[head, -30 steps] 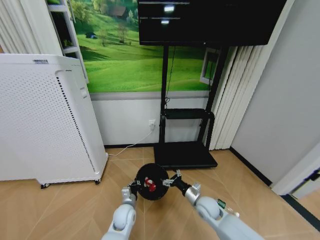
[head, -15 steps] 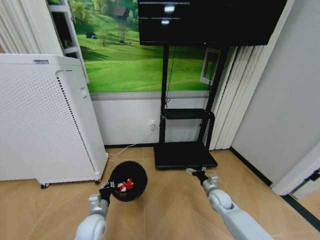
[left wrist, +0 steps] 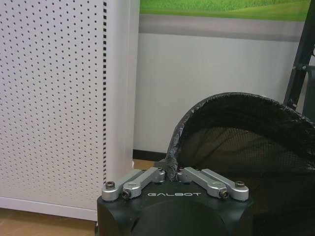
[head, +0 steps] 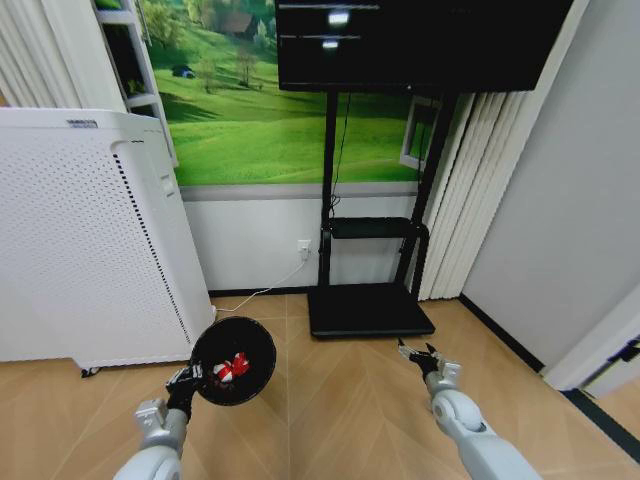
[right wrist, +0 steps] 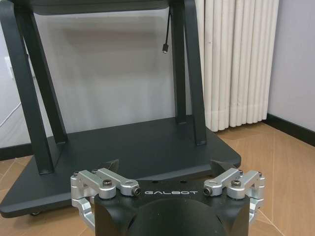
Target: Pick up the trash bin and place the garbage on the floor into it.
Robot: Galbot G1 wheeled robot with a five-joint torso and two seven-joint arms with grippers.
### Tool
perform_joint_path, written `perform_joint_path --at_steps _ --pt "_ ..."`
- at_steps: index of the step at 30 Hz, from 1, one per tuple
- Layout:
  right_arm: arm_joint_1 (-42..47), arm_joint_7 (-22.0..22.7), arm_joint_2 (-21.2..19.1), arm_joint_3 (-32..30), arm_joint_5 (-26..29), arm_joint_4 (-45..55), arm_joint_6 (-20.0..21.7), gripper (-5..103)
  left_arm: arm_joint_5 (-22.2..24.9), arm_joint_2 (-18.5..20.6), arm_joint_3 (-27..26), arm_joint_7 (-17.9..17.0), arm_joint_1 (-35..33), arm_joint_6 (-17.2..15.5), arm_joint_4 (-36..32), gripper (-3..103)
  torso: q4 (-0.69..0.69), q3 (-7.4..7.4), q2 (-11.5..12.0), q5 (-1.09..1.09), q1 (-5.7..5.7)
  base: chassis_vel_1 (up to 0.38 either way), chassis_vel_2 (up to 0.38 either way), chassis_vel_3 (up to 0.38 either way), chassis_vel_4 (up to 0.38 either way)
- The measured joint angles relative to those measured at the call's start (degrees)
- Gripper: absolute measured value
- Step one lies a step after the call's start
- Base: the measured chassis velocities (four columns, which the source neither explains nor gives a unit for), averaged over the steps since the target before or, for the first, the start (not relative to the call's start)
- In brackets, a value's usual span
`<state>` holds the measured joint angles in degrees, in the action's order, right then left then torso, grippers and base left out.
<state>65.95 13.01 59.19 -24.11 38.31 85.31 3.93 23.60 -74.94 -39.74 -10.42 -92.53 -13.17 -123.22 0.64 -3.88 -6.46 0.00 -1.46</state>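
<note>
Left end effector [head: 187, 379] pinched closed (arm low and forward), right end effector [head: 424, 353] spread wide, empty

trash bin [left wrist: 246, 142] fully in frame

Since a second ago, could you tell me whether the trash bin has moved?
Yes. The trash bin, held by the left gripper, shifted left, from before the TV stand toward the white appliance.
</note>
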Motion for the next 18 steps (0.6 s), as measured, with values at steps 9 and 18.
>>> perform_joint_path --at_steps 9,18 --pt "0.9 -1.0 1.2 -0.1 0.5 0.8 -0.4 100 4.8 5.9 -1.8 6.8 1.1 5.2 2.9 3 0.02 0.00 0.0 -0.01 0.00 0.000 0.000 0.000 0.000" --pt "0.6 -1.9 1.6 0.2 0.2 -0.2 -0.4 100 4.5 5.9 -1.6 7.3 1.8 5.8 4.9 3 -0.01 -0.01 0.0 -0.01 0.00 -0.016 -0.009 0.011 0.014"
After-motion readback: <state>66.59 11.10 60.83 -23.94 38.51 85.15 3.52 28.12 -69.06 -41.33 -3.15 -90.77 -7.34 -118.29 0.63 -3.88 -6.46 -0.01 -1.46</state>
